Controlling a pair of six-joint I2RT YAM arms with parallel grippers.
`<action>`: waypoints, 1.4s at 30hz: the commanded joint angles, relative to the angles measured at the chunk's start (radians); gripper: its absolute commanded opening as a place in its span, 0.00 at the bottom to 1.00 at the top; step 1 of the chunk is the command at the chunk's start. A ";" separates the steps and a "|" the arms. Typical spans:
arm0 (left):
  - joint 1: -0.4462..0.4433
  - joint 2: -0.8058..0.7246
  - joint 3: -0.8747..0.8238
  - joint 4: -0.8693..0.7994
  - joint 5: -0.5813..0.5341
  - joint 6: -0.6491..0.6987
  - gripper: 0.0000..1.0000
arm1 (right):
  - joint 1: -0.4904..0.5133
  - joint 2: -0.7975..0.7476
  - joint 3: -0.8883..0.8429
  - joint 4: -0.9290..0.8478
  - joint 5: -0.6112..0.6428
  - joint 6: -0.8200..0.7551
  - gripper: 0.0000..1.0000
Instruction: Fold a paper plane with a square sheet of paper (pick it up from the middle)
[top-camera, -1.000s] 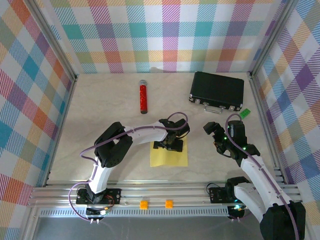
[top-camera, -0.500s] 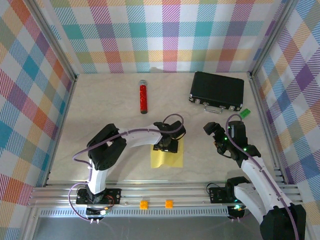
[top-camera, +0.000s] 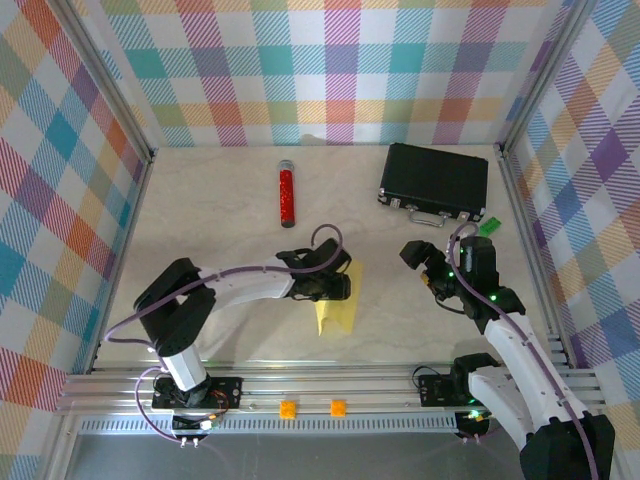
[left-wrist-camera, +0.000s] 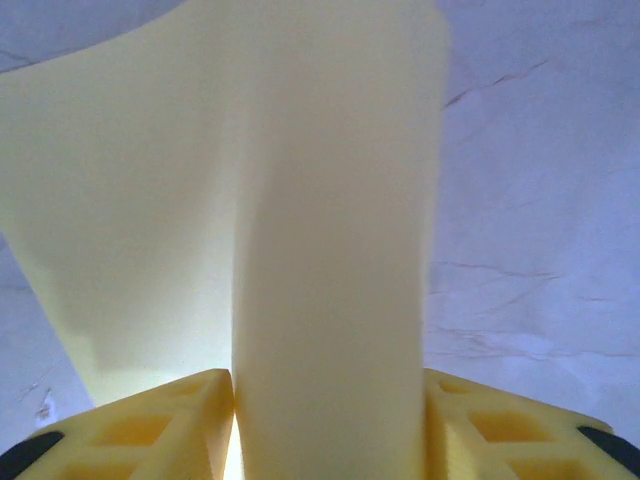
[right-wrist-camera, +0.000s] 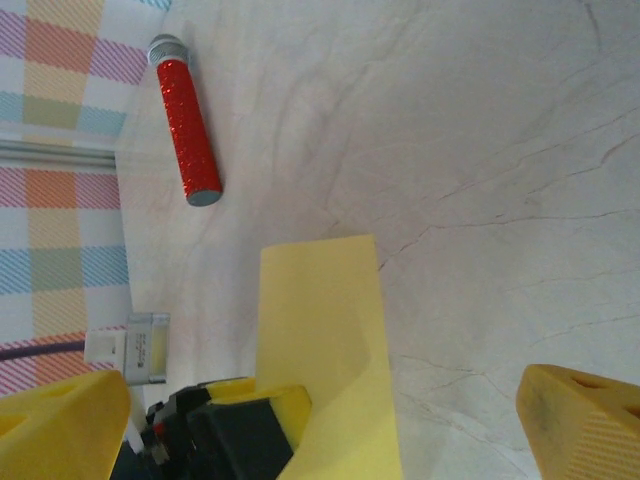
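The square sheet of paper (top-camera: 338, 304) is yellow and lies near the middle of the table, bunched into a narrow raised fold. My left gripper (top-camera: 336, 288) comes in from the left and is shut on the sheet's middle. In the left wrist view the sheet (left-wrist-camera: 330, 200) bulges up between the two yellow fingers (left-wrist-camera: 160, 425) and touches both. My right gripper (top-camera: 414, 254) hangs open to the right of the sheet, apart from it. The right wrist view has the sheet (right-wrist-camera: 320, 310) ahead of my open right gripper (right-wrist-camera: 320, 410), with the left gripper's finger (right-wrist-camera: 270, 405) against the sheet.
A red glitter cylinder (top-camera: 287, 195) lies at the back left of centre, also in the right wrist view as the cylinder (right-wrist-camera: 186, 125). A black case (top-camera: 434, 181) sits back right, a small green block (top-camera: 489, 227) beside it. Plaid walls close three sides.
The left gripper has closed on the sheet's middle and risen a little. The flat sheet has bunched into a narrower raised fold. The right arm has barely moved.
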 joint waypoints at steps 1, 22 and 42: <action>0.058 -0.078 -0.088 0.262 0.184 -0.063 0.48 | -0.007 -0.012 0.005 0.061 -0.057 -0.013 0.99; 0.188 -0.130 -0.356 0.600 0.310 -0.250 0.47 | 0.011 0.090 0.004 0.183 -0.273 -0.070 0.94; 0.143 -0.073 -0.359 0.556 0.125 -0.360 0.50 | 0.053 0.224 0.047 0.168 -0.239 -0.087 0.95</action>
